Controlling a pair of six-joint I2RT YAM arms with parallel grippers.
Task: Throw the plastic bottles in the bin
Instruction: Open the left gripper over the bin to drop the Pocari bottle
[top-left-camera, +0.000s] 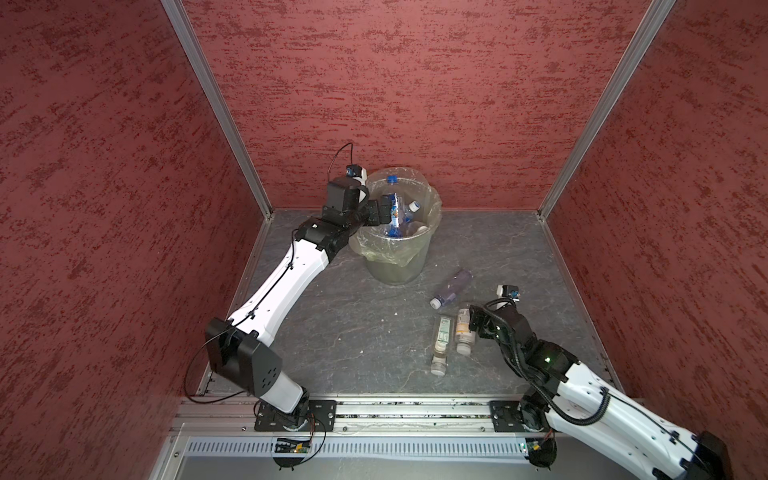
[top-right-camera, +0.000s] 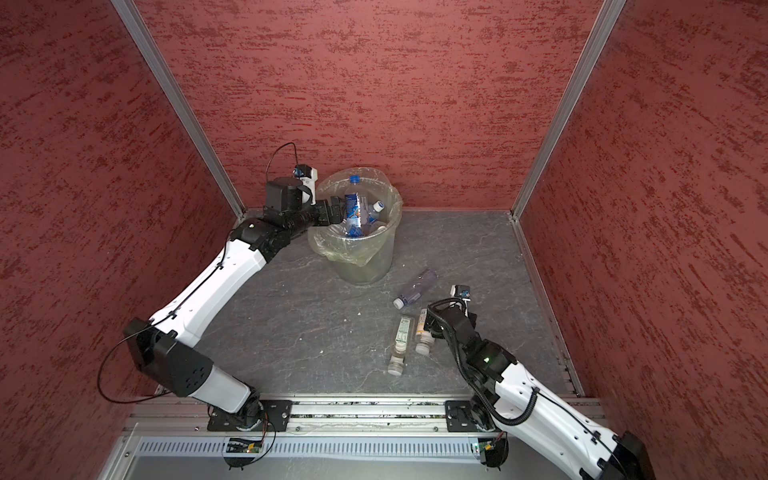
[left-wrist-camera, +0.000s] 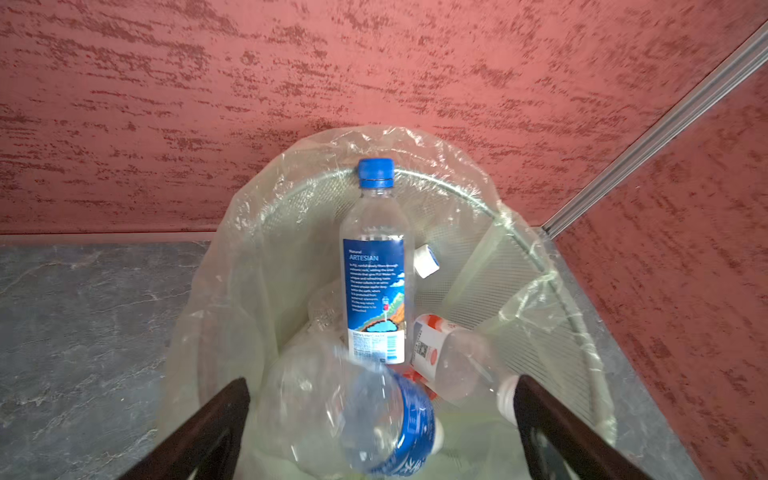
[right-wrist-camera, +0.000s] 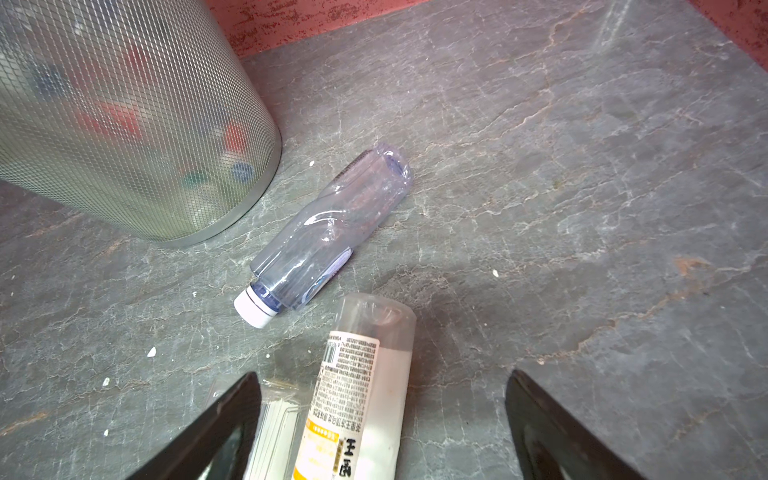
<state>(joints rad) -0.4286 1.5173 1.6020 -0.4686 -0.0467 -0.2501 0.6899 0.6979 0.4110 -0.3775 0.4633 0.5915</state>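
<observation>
Left arm (top-left-camera: 286, 278) reaches far forward, elbow high, wrist raised; left gripper (left-wrist-camera: 380, 386) points ahead, jaws spread wide. Right arm (top-left-camera: 623, 415) bent short, wrist pitched down; right gripper (right-wrist-camera: 382, 380) aims downward, jaws equally wide apart.

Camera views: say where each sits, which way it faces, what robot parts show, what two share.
Top views: high in front, facing down toward the back wall; left arm, right arm show.
Left wrist: above the bin, facing into it; open jaws show.
Right wrist: low over floor, facing the clear bottle; open jaws show.
Shared: the bin, in both wrist views.
</observation>
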